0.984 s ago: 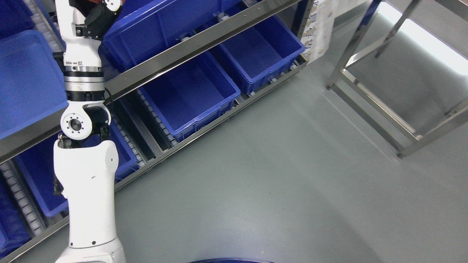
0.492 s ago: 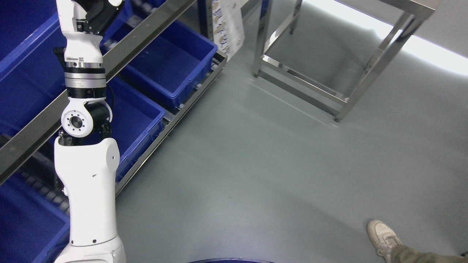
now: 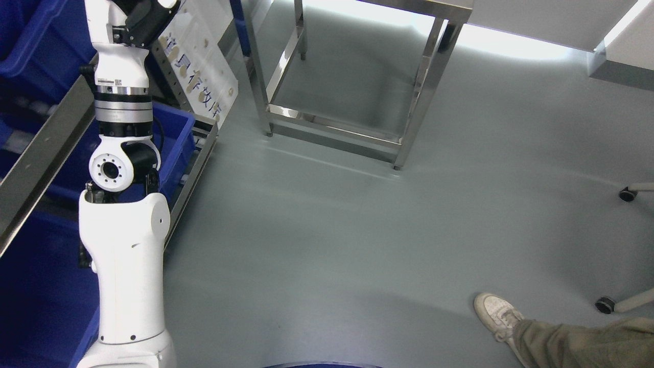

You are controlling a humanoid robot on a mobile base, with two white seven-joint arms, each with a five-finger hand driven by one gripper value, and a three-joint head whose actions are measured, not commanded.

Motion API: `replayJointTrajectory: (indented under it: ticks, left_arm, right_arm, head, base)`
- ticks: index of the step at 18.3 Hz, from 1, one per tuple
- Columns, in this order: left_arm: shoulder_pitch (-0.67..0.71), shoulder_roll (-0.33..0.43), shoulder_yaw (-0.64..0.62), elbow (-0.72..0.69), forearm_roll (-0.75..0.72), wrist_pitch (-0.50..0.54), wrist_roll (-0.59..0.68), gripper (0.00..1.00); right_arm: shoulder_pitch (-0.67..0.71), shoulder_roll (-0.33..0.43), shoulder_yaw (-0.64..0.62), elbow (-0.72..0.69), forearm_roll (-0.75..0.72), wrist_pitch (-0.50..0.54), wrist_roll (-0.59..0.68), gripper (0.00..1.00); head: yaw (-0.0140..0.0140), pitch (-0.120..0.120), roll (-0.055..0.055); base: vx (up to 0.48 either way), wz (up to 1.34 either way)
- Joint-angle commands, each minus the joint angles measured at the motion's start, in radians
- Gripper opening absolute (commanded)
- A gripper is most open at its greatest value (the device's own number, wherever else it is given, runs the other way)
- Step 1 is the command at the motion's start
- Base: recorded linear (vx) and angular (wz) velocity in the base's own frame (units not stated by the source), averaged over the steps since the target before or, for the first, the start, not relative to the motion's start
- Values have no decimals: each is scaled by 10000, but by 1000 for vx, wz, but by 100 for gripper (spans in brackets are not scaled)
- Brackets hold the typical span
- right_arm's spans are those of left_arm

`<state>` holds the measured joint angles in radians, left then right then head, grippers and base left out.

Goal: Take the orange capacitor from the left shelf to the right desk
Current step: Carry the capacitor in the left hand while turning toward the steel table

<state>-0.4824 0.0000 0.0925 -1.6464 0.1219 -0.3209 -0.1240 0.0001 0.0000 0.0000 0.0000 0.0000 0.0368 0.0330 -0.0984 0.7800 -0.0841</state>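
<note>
I am holding my left arm (image 3: pixel 122 168) up beside the shelf (image 3: pixel 41 148); its hand is cut off above, so I cannot tell its grip; the desk (image 3: pixel 419 10) is well apart, delivery remaining.

Left arm (image 3: pixel 122 204) upright beside blue bins (image 3: pixel 168 138).

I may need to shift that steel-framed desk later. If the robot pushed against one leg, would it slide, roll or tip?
Probably slide, not roll: the steel desk shows plain feet, no castors on the legs in view. It seems stiff, since low crossbars tie the legs together. Tipping looks unlikely with a low push, though its top is mostly out of frame.
</note>
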Motion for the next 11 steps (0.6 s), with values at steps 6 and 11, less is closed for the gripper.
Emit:
replayJointTrajectory:
  ticks: [6, 11]
  left_arm:
    - [7, 175, -617, -26, 85, -27, -2, 2]
    - [7, 175, -1215, -11, 85, 34, 13, 2]
  right_arm:
    - [137, -175, -107, -338, 0, 0, -8, 100]
    - [137, -175, -107, -338, 0, 0, -8, 100]
  head:
    - [0, 3, 0]
    - [0, 3, 0]
  base:
    - [378, -317]
    - [407, -226]
